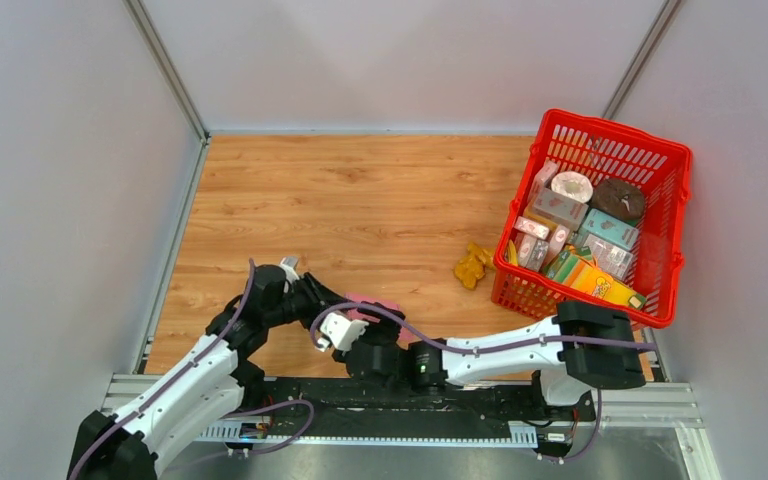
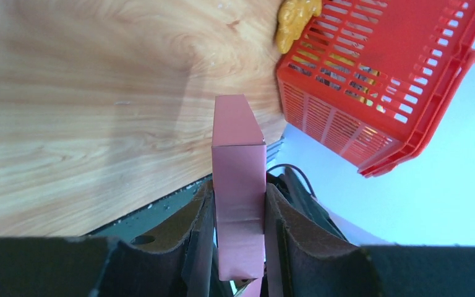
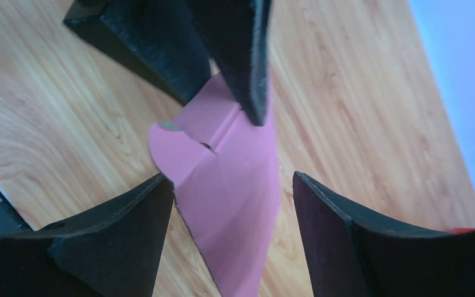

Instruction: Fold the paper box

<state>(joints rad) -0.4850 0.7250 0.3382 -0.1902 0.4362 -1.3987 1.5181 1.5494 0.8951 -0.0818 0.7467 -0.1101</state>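
Observation:
The pink paper box (image 2: 238,124) is a narrow folded block held off the wooden table, and my left gripper (image 2: 239,185) is shut on its two long sides. From above, the paper box (image 1: 375,303) shows only as a small pink patch between the two wrists, near the table's front edge. My right gripper (image 3: 230,179) stands open around the box's free end (image 3: 235,204). Its left finger (image 3: 142,210) touches the pink edge and its right finger (image 3: 328,216) stands apart. A rounded flap (image 3: 173,148) sticks out sideways. In the top view the right gripper (image 1: 365,325) sits just below the box.
A red plastic mesh basket (image 1: 610,128) full of printed cartons stands at the right side of the table, also in the left wrist view (image 2: 371,74). A yellow toy (image 1: 473,265) lies just left of it. Grey walls enclose the table on three sides.

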